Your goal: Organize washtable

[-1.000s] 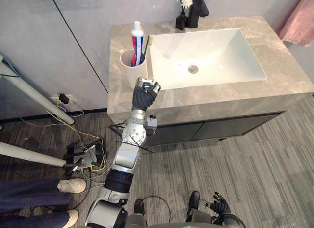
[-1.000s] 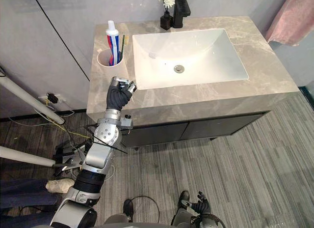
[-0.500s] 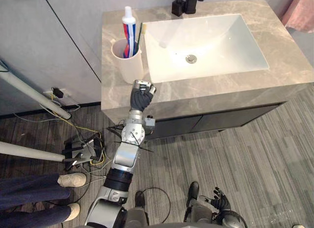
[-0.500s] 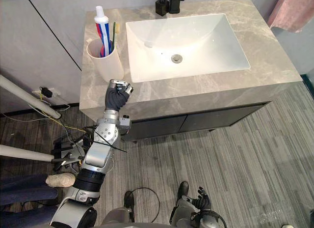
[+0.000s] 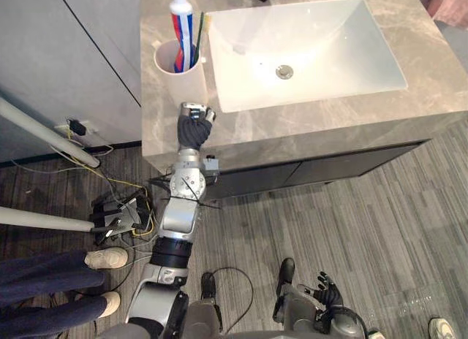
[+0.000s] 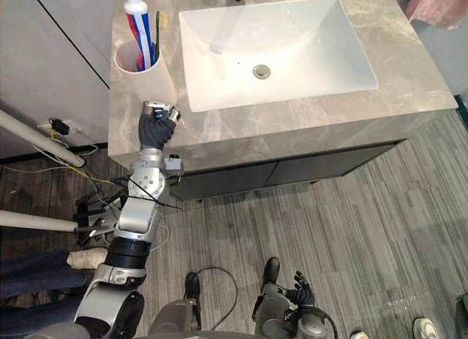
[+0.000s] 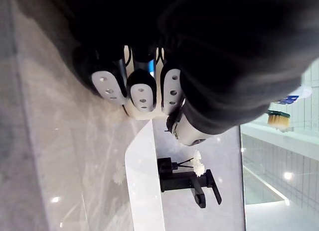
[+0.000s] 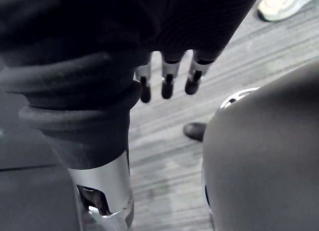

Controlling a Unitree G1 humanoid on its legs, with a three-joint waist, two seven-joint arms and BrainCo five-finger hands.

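Observation:
A white cup (image 5: pixel 178 76) stands at the left end of the marble countertop (image 5: pixel 292 123), holding a toothpaste tube (image 5: pixel 180 17) and a green toothbrush (image 5: pixel 199 32). My left hand (image 5: pixel 194 126) rests over the counter just in front of the cup, right up close to it. In its wrist view the fingers (image 7: pixel 142 89) are curled into a fist with nothing in them. My right hand (image 5: pixel 324 294) hangs low over the floor, its fingers (image 8: pixel 167 76) straight and holding nothing.
A white sink basin (image 5: pixel 307 39) takes up most of the counter. A black faucet (image 7: pixel 187 181) and a small vase of white flowers (image 7: pixel 198 166) stand behind it. On the floor at the left are a person's shoes (image 5: pixel 106 258), tangled cables (image 5: pixel 121 215) and white poles (image 5: pixel 44 123).
The camera has moved, so the whole washtable sits higher in the picture. My left hand has come down a little toward the counter, still curled.

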